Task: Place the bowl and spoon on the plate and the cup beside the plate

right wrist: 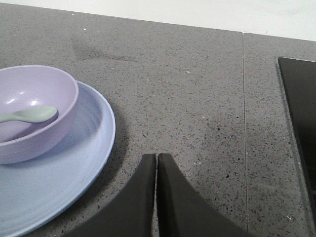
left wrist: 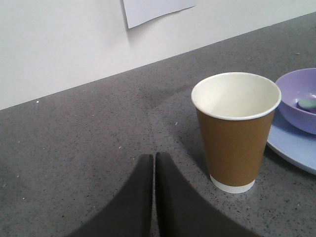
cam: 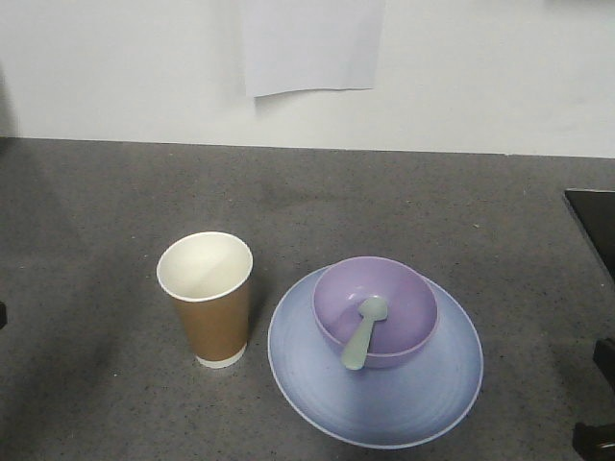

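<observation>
The lavender bowl (cam: 376,309) sits on the pale blue plate (cam: 404,403), toward its back. A mint-green spoon (cam: 365,331) lies in the bowl with its handle resting over the front rim. The brown paper cup (cam: 209,300) stands upright just left of the plate. In the left wrist view my left gripper (left wrist: 154,156) is shut and empty, high over the counter to the left of the cup (left wrist: 234,133). My right gripper (right wrist: 156,156) is shut and empty too, right of the plate (right wrist: 74,168) and bowl (right wrist: 34,111).
A grey speckled counter (cam: 432,202) runs back to a white wall with a paper sheet (cam: 309,43) taped on it. A black glass panel (right wrist: 301,118) is set into the counter at the right edge. Dark arm parts (cam: 601,384) show at the lower right.
</observation>
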Controlling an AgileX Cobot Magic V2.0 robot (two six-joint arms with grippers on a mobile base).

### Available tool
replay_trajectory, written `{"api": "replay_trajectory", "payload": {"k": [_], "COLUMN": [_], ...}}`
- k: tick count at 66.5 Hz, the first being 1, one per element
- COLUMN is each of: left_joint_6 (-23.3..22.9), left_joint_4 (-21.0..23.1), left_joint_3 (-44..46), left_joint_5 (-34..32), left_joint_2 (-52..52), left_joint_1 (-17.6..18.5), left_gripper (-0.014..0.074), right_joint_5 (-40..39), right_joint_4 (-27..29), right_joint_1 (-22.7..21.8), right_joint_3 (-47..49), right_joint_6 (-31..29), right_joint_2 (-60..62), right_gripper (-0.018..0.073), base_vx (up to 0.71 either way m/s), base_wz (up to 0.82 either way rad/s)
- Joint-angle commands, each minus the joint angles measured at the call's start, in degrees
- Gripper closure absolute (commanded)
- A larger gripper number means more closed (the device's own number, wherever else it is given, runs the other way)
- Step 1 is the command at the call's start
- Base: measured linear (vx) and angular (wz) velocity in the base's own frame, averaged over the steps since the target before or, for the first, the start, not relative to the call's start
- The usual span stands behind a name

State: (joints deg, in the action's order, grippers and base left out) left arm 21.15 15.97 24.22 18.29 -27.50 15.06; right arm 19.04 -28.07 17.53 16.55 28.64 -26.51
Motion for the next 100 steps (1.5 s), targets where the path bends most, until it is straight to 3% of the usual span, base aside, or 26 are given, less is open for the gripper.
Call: {"api": "replay_trajectory", "payload": {"k": [1, 5, 15, 26, 32, 54, 64, 84, 91, 100], "left_joint_6": [-0.2, -0.2, -0.4, -0.4, -0.4, 0.6, 0.9, 0.3, -4.7, -17.8], "left_joint_4": [0.4, 0.8, 3.9, 4.3, 4.3, 3.3, 3.3, 3.2, -1.7, -14.2], "left_joint_3": [1.0, -1.0, -12.3, -21.7, -25.4, -25.3, -25.3, -25.3, -25.3, -25.3], "left_joint_5": [-4.6, -7.7, -23.3, -28.0, -28.3, -19.6, -15.8, -15.5, -15.5, -15.3], "left_joint_2": [0.0, 1.0, 5.3, 11.6, 14.9, 24.8, 29.1, 28.2, 28.2, 28.2], "left_joint_1": [0.3, -0.3, -3.0, -4.7, -6.2, -15.4, -16.5, -16.4, -16.4, -16.4], "left_gripper": [0.0604, 0.0603, 0.0604, 0.0604, 0.0604, 0.0604, 0.0604, 0.0604, 0.0604, 0.0604], "right_joint_5": [-3.7, -3.7, -3.6, -3.6, -3.6, -3.5, -3.5, -3.2, -3.0, -2.9], "right_joint_4": [-1.3, -1.3, -1.3, -1.3, -1.3, -1.3, -1.3, -1.3, -1.3, -1.3], "right_joint_1": [-0.3, -0.3, -0.3, -0.3, -0.3, -0.3, -0.3, -0.3, -0.3, -0.3], "right_joint_3": [1.5, 1.5, 1.5, 1.5, 1.5, 1.5, 1.5, 1.5, 1.5, 1.5], "right_joint_6": [0.1, 0.1, 0.1, 0.1, 0.1, 0.1, 0.1, 0.1, 0.1, 0.1], "right_joint_2": [-0.6, -0.6, -0.6, -0.6, -0.6, -0.6, -0.6, -0.6, -0.6, -0.6], "right_gripper": [0.0562, 0.0562, 0.0562, 0.0562, 0.0562, 0.0562, 0.0562, 0.0562, 0.0562, 0.0562], "base_vx": [0.00, 0.00, 0.00, 0.00, 0.00, 0.00, 0.00, 0.00, 0.00, 0.00], "base_wz": [0.00, 0.00, 0.00, 0.00, 0.00, 0.00, 0.00, 0.00, 0.00, 0.00]}}
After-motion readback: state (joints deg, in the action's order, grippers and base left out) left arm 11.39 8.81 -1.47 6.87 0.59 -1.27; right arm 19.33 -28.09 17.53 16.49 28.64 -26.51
